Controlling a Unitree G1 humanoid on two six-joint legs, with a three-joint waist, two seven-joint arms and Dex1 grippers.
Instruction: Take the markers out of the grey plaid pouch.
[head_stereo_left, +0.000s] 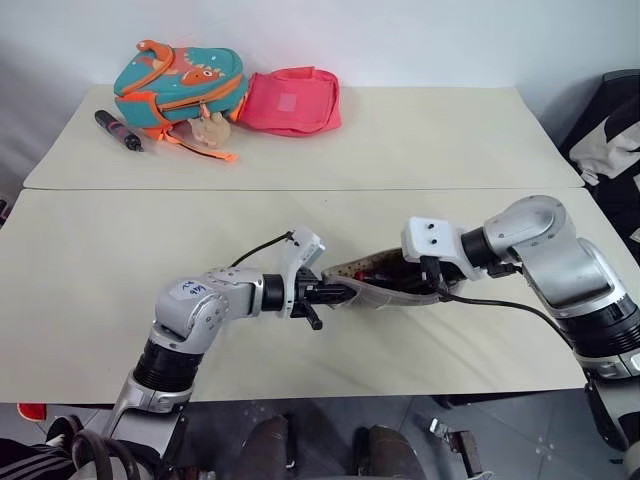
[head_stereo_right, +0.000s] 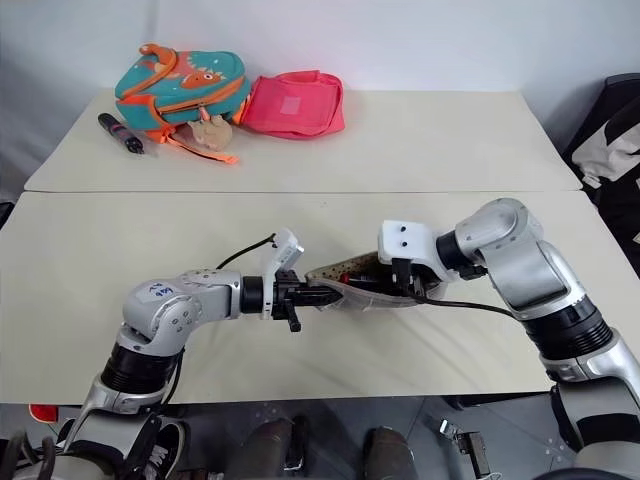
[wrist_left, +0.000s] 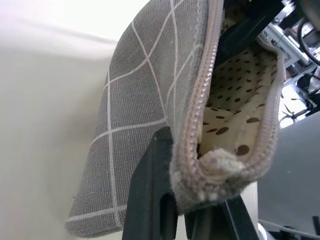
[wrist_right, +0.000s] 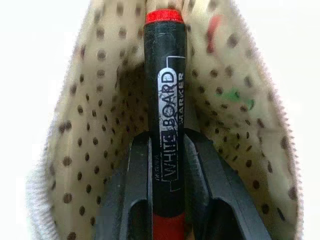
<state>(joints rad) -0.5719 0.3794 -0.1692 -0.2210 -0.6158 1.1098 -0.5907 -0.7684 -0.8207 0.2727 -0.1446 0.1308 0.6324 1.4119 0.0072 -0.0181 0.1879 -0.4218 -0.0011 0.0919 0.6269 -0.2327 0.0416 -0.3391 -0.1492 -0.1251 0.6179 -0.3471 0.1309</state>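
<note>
Two grippers meet at the middle of the near table, and each one is clamped on something. Your right gripper (wrist_right: 167, 165) has its two black fingers (wrist_right: 135, 190) pressed against either side of a slim black marker (wrist_right: 165, 150) (white lettering on the barrel reads "WHITEBOARD MARKER", and red shows at both ends). The marker stands along the fingers, and its far red end sits deep inside the spotted tan lining (wrist_right: 85, 125) of the grey plaid pouch (wrist_left: 145, 100). A small smear of green shows farther in against that lining; you cannot tell from here what it is.

Your left gripper (wrist_left: 187, 215) is closed on the end of the pouch, pinching the fabric right at the corner where the zipper edge (wrist_left: 195, 125) turns. From that wrist you see grey cloth with thin white grid lines on the outside and the dotted lining within, the mouth gaping open.

From the head camera, the pouch (head_stereo_left: 385, 282) hangs between the two grippers, held up off the table (head_stereo_left: 90, 300), with the left gripper (head_stereo_left: 325, 295) at its left end and the right gripper (head_stereo_left: 432, 275) reaching down into its open top from the right.

Well apart, on the far table, lie a teal-and-orange backpack (head_stereo_left: 178, 85), a pink pouch (head_stereo_left: 292, 100) touching its right side, and a chunky black pen (head_stereo_left: 118, 130) just left of the backpack.
</note>
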